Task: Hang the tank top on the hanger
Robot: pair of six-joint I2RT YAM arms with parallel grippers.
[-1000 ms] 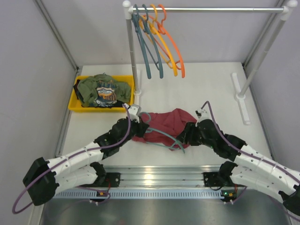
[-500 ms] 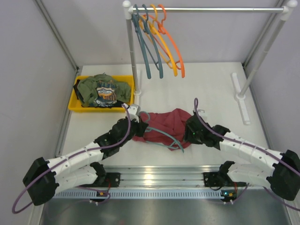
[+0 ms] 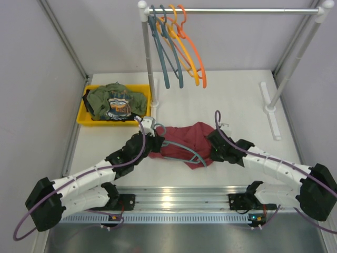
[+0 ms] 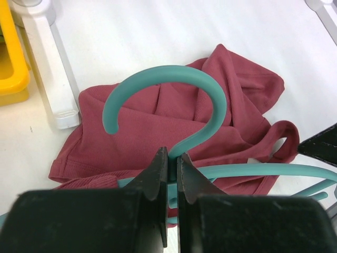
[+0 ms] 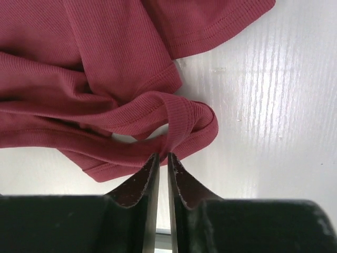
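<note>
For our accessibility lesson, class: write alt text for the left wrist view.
Left gripper clamps the neck of a teal hanger, its hook lying over a crumpled maroon tank top on a white table.

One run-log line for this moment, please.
left gripper: shut on hanger neck | right gripper: shut on tank top strap | tank top: crumpled on table, hanger lying over it

The right gripper [image 5: 159,161] is pinching its jaws together on a strap loop of the dark red sleeveless fabric tank top [image 5: 79,63], after standing wider a second ago. The white right arm [image 3: 274,168] is drawing its elbow in toward ten o'clock.
</note>
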